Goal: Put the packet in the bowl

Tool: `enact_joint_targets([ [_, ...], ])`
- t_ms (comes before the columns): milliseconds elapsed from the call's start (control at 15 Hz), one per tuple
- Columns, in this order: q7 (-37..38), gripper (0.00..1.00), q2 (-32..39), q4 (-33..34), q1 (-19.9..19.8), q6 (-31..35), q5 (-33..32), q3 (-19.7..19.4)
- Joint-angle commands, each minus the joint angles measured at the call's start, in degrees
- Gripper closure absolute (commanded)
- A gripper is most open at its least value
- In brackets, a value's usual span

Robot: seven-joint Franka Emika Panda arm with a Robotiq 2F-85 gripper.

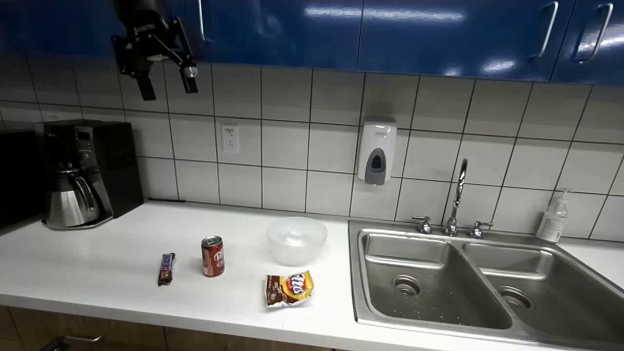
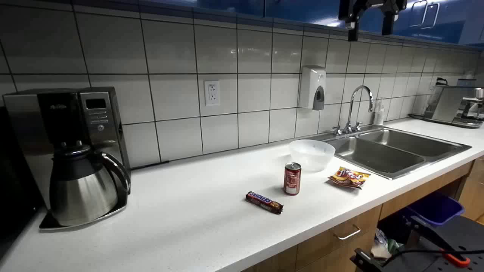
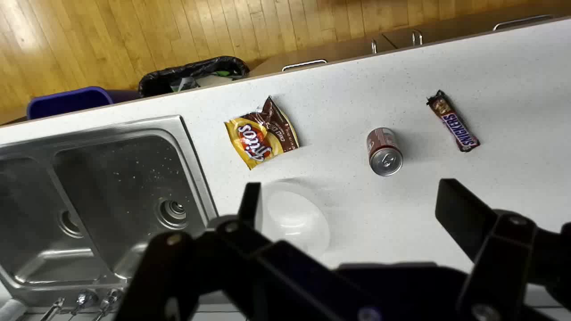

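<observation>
The packet is an orange-yellow and brown snack bag lying flat on the counter in both exterior views (image 1: pixel 290 289) (image 2: pixel 348 177) and in the wrist view (image 3: pixel 263 133). The white translucent bowl stands upright just behind the packet, apart from it, in both exterior views (image 1: pixel 296 243) (image 2: pixel 312 156). In the wrist view the bowl (image 3: pixel 294 218) is partly hidden behind a finger. My gripper is high above the counter in both exterior views (image 1: pixel 169 91) (image 2: pixel 370 34). Its fingers are spread wide with nothing between them, as the wrist view also shows (image 3: pixel 350 191).
A red soda can (image 1: pixel 213 257) stands left of the bowl, with a dark narrow candy bar (image 1: pixel 166 268) beside it. A steel double sink (image 1: pixel 355 273) lies right of the bowl. A coffee maker (image 2: pixel 85 158) stands at the far end. Blue cabinets (image 1: pixel 273 31) hang above.
</observation>
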Motion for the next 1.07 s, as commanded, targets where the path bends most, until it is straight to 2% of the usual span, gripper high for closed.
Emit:
enact_joint_targets([
  [0,0.37,0.00,0.08,0.11,0.77,-0.15,-0.36,-0.56],
  [600,0.37,0.00,0.07,0.11,0.77,-0.15,-0.36,-0.56],
  [1000,1.89,0.00,-1.00,-2.56,0.08,1.50,-1.81,-0.12],
])
